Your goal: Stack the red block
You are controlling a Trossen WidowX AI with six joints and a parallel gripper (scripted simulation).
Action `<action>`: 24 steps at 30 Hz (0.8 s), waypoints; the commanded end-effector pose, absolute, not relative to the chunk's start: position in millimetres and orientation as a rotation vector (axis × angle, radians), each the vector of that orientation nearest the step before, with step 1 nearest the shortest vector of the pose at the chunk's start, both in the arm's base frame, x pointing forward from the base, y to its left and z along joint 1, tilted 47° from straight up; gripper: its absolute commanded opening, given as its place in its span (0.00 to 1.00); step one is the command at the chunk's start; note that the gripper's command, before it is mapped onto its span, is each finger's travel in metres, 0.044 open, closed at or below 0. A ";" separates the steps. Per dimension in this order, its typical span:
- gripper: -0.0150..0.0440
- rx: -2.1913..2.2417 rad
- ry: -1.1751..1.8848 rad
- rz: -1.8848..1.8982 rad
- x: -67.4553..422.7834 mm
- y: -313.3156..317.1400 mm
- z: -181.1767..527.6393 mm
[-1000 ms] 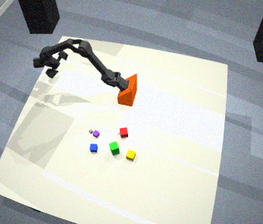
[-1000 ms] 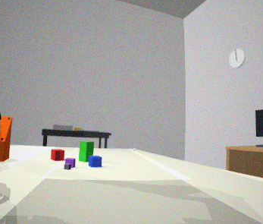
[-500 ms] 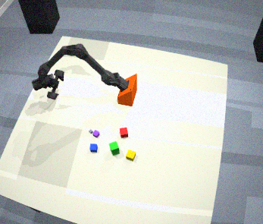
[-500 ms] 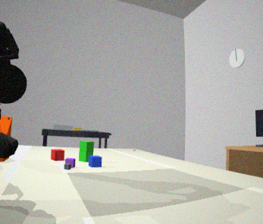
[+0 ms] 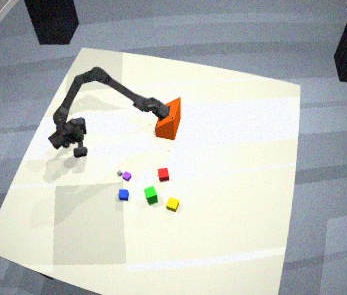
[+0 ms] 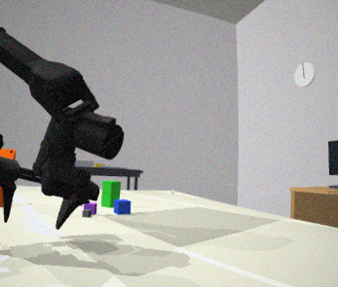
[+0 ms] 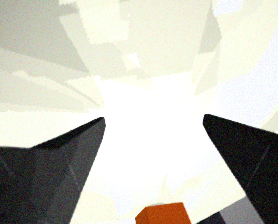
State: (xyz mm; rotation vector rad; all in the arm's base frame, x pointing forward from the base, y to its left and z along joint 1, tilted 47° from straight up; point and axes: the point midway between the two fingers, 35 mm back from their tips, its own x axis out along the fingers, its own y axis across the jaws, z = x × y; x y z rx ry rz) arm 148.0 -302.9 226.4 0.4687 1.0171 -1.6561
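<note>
In the exterior view the arm [image 6: 50,106] hides the red block; the grey cube [image 5: 119,172] is tiny.

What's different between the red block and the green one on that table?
The red block is a low cube, while the green tower stands clearly taller than it is wide. From above, the red block lies nearer the orange base, and the green tower sits between the blue block and the yellow block. Both rest on the table, apart from each other and far from the open, empty claw.
</note>
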 end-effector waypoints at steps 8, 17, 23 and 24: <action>1.00 0.246 1.268 -1.352 230.3 -249.8 165.3; 1.00 0.036 1.421 -1.123 276.1 -190.2 120.5; 1.00 -0.118 1.504 -0.974 295.0 -145.3 91.9; 1.00 -0.144 1.517 -0.950 297.2 -137.7 87.3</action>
